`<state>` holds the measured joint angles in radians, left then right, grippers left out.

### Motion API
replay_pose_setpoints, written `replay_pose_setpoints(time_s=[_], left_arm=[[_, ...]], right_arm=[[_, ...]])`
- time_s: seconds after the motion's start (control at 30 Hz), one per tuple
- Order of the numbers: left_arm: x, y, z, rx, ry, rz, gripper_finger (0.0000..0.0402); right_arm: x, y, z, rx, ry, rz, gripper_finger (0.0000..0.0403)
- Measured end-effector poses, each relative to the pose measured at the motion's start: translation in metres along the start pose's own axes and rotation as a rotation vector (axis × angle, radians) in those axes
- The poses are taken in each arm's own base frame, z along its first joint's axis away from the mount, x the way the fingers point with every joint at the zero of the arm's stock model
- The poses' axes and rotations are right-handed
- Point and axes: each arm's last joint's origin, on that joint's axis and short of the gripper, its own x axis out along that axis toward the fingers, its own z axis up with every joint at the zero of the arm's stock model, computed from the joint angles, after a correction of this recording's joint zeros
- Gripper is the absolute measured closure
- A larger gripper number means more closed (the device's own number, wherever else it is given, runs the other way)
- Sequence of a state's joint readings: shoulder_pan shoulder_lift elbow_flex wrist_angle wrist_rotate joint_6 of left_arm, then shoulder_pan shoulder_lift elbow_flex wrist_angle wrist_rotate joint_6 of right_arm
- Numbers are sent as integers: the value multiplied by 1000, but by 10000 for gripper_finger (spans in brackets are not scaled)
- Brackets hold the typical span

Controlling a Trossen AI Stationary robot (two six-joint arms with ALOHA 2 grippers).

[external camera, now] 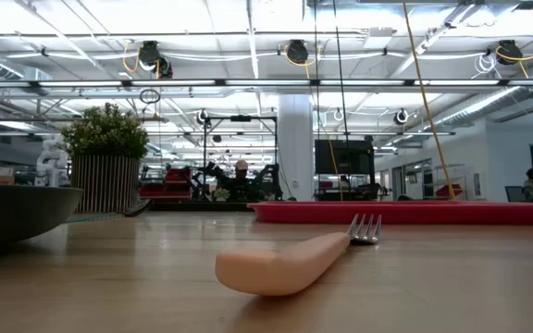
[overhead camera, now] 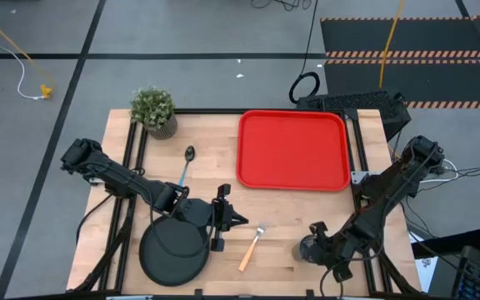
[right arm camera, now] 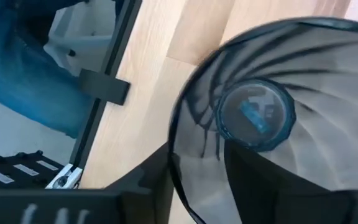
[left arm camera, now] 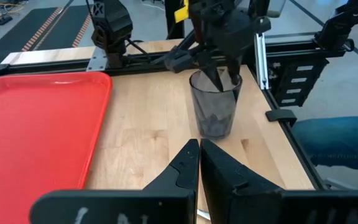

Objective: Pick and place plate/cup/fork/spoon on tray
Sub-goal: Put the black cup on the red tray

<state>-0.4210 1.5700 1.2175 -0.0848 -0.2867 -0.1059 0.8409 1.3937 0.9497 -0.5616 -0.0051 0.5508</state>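
The dark translucent cup stands upright on the table near the front right. My right gripper is over it, pointing down and open. One finger is inside the cup and one is outside its near wall. My left gripper is shut and empty, just right of the black plate, which lies flat at the front left. The orange-handled fork lies between plate and cup. The blue-handled spoon lies left of the red tray. My right gripper stands astride the cup's near wall, from above, with a clear gap between the inner finger and the wall. I cannot tell whether the outer finger touches the rim. The cup rests on its base on the table.
A potted green plant stands at the far left corner. The tray lies at the far right and holds nothing. Black frame rails run along the table's sides. Bare wood lies between the fork and the tray.
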Motion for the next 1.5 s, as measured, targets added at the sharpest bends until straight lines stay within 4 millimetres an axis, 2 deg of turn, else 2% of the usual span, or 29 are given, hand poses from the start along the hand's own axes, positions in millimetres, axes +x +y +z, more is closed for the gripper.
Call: replay_pose_setpoints(time_s=[0.37,0.6,0.8,1.03,1.27,1.5], left_arm=[[0,0,1,42,-8,0,382],[0,0,1,47,-7,0,382],[0,0,1,48,-7,0,382],[0,0,1,58,-7,1,382],[0,0,1,68,-6,1,382],[0,1,1,66,-6,3,382]], right_arm=[[-2,-6,6,-56,-27,0,392],[-7,-7,9,-60,-39,2,394],[-32,-9,15,-52,-78,-41,400],[-63,-17,25,-46,-93,-181,400],[-90,-35,32,-51,-42,-367,401],[-116,-67,36,6,28,-568,400]])
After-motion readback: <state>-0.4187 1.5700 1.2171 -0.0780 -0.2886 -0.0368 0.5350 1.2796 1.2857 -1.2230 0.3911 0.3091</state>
